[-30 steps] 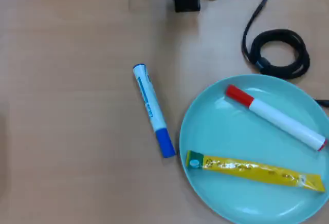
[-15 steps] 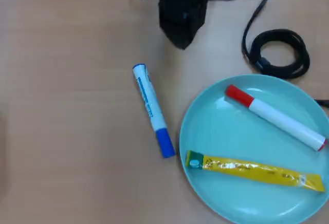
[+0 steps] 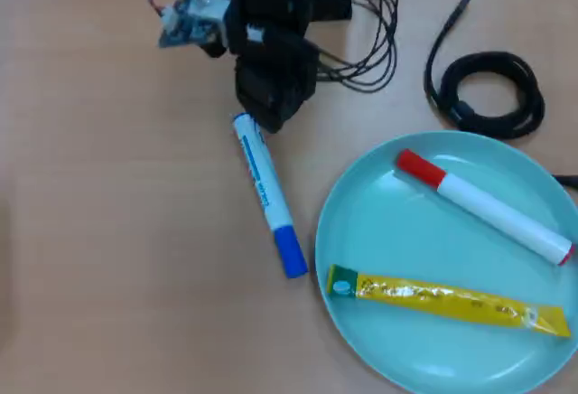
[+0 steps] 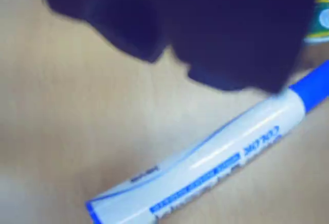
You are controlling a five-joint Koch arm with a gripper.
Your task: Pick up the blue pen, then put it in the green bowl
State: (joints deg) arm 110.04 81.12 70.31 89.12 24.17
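Gripper [image 3: 269, 114] seen overhead only as a dark blocky mass, jaws stacked and blurred in the wrist view; cannot tell how far apart, nothing visibly held. Just below its tip, on the wooden table [image 3: 108, 231], the blue pen [image 3: 267, 193]: smooth white barrel, blue cap at the far end, ring end partly hidden. Further off, lower right, the green bowl [image 3: 379, 222], glossy, round, rim cut off, holding a red-capped marker [image 3: 483, 204] and yellow sachet [image 3: 447, 301].

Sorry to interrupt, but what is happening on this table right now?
A small robot arm is reaching toward the blue pen, which lies flat on the table, untouched. Its end effector hovers near the pen's ring end. The green bowl beside it already holds a red-capped marker and a yellow sachet.
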